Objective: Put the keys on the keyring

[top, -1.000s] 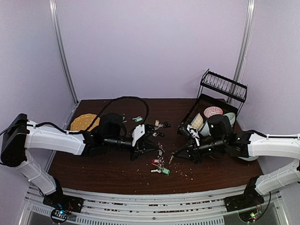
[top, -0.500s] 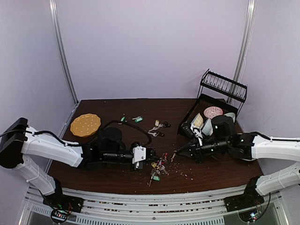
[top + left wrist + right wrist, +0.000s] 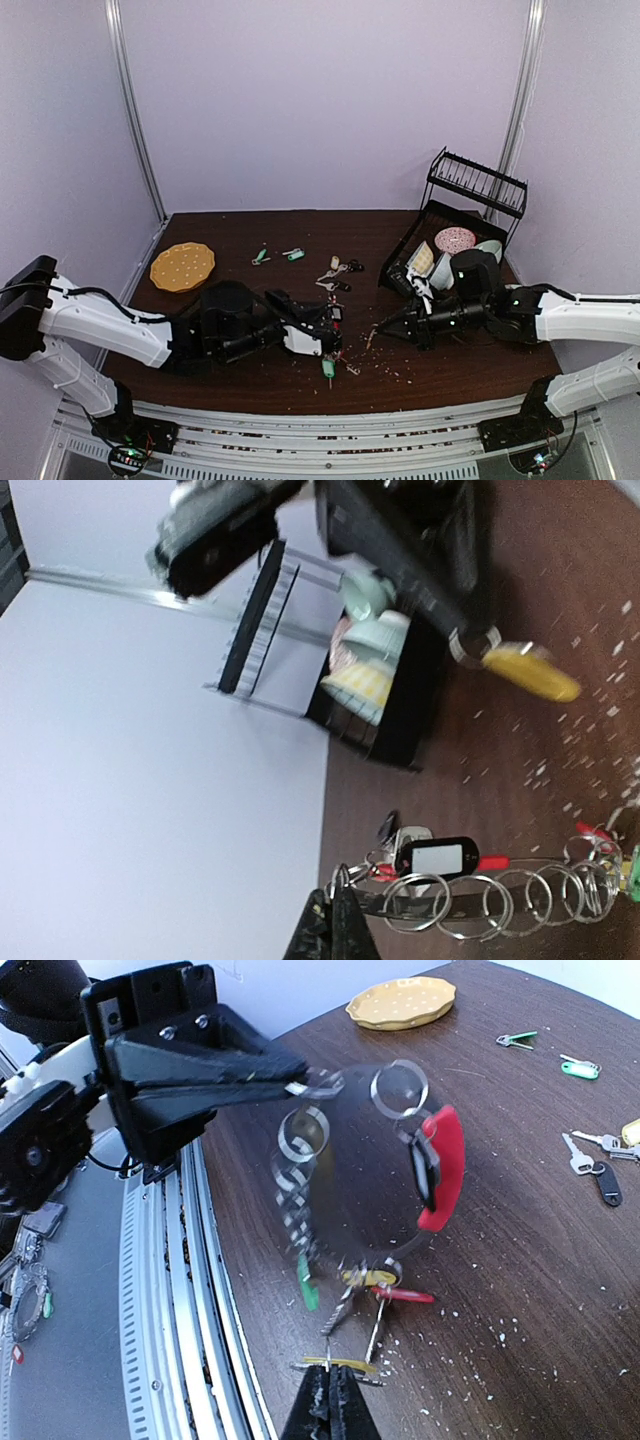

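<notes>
At worktop [image 3: 230, 228] front-centre, the left hand [image 3: 328, 336] is clenching on the keyring [image 3: 441, 1165] at the silver-ring end and holding the loop up off the surface. The right hand [image 3: 383, 328] is sitting at 3 o'clock of the left in the top view, tips facing it, near but apart. It's clamping a yellow-tag key [image 3: 335, 1364] by its small ring.

The relation that matters, from the right wrist:
- The loop is hanging at 12 o'clock of the right fingertips.
- Its long axis is running roughly 12-to-6, from the left hand's tips down toward the right hand.
- The red arc is lying at 1 o'clock.
- The hung keys [image 3: 372, 1282] are dangling off the low end, just beside the yellow-tag key.

The loop is blurring, so I'm guessing it's swinging. I can't tell where its open end is.

The right hand is holding the key, so I'm judging the feed as its job: pushing toward 12 o'clock while the left is steadying the loop. The risk is missing while the loop is swinging.

Two green-tag keys [image 3: 294, 254] are lying loose at 11 o'clock of the left hand, well apart from both hands.
</notes>
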Robot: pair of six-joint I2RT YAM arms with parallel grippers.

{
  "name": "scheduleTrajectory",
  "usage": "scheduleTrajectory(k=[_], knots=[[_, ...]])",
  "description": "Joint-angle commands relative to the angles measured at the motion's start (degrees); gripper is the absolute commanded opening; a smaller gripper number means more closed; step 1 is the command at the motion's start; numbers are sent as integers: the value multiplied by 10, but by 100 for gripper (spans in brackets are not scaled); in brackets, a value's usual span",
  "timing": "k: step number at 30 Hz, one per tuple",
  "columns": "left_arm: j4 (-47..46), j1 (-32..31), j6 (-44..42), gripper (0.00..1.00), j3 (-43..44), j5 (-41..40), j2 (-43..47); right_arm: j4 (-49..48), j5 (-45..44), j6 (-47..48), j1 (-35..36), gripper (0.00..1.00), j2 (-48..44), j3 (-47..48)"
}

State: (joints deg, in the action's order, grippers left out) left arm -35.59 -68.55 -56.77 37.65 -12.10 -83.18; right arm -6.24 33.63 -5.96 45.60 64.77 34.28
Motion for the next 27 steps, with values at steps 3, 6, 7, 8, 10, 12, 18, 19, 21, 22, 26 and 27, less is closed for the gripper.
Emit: scheduleTrajectory(k=[3, 6, 7, 8, 10, 12, 18, 19, 21, 22, 26, 27], knots=[[-121, 14, -158, 0, 26, -238, -60, -1, -31, 0, -3, 0, -15, 1], [-67, 23, -115, 0, 26, -197, -46, 2, -39, -5, -3, 0, -24, -2], [-34, 22, -94, 0, 28, -164, -40, 2, -41, -7, -3, 0, -26, -3], [2, 22, -64, 0, 33, -123, -37, 3, -44, -7, -3, 0, -28, -4], [64, 22, 15, 0, 50, -35, -49, 2, -52, -9, -3, 0, -28, -6], [115, 18, 70, 0, 64, 53, -78, 4, -59, -10, -3, 0, -27, -4], [180, 7, 149, 0, 66, 194, -160, 26, -74, -17, -3, 0, -41, -2], [180, 7, 150, 0, 57, 219, -163, 27, -75, -18, -4, 0, -46, -3], [197, 5, 153, 0, 64, 266, -171, 36, -81, -17, -4, 0, -52, 1], [213, 1, 155, 0, 74, 278, -178, 46, -82, -14, -4, 0, -53, 7], [251, -5, 173, 0, 97, 310, -201, 76, -86, -4, -4, 0, -53, 23], [256, -5, 178, 7, 97, 312, -201, 82, -88, -2, -5, 0, -54, 26]])
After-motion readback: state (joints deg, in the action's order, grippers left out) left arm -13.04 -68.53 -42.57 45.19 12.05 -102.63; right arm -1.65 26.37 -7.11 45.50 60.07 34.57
